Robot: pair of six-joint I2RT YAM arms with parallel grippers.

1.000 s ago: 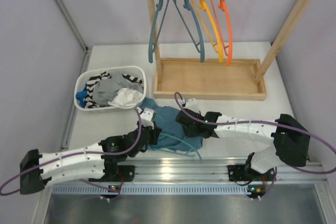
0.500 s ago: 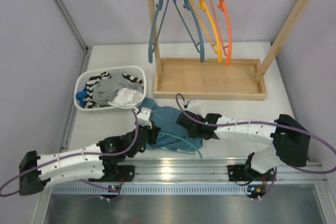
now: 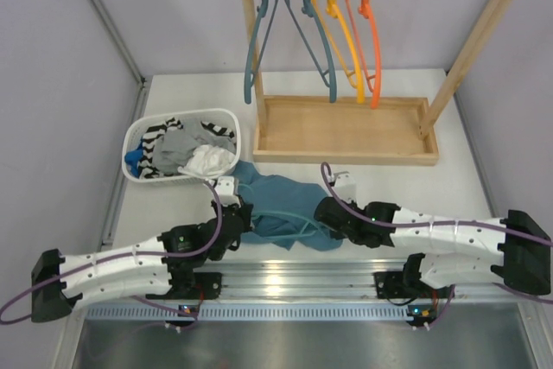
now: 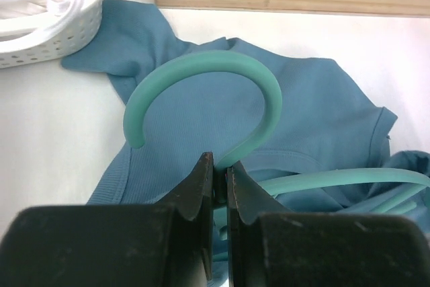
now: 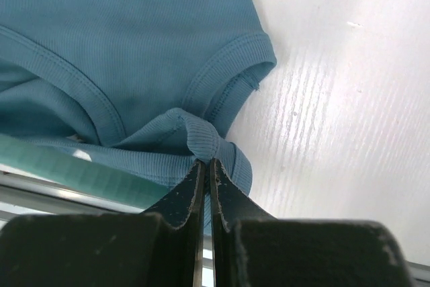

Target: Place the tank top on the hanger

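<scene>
The dusty teal-blue tank top [image 3: 278,205] lies crumpled on the white table between the arms. The light teal-green hanger [image 3: 298,222] lies partly under and through it; its hook [image 4: 208,89] curves up in the left wrist view over the fabric [image 4: 322,112]. My left gripper [image 3: 235,213] [image 4: 220,169] is shut on the hanger's neck just below the hook. My right gripper [image 3: 324,218] [image 5: 207,165] is shut on a pinched fold of the tank top's ribbed hem [image 5: 201,136], with a hanger bar [image 5: 74,169] showing beneath the cloth.
A white basket [image 3: 138,172] of grey, white and striped clothes stands at the left, just behind the tank top. A wooden rack [image 3: 346,127] at the back holds slate-blue, yellow and orange hangers. A metal rail [image 3: 285,278] runs along the near edge.
My right gripper has moved right and toward the near edge, pulling the tank top's edge with it and spreading the cloth. My left gripper has shifted slightly left with the hanger.
</scene>
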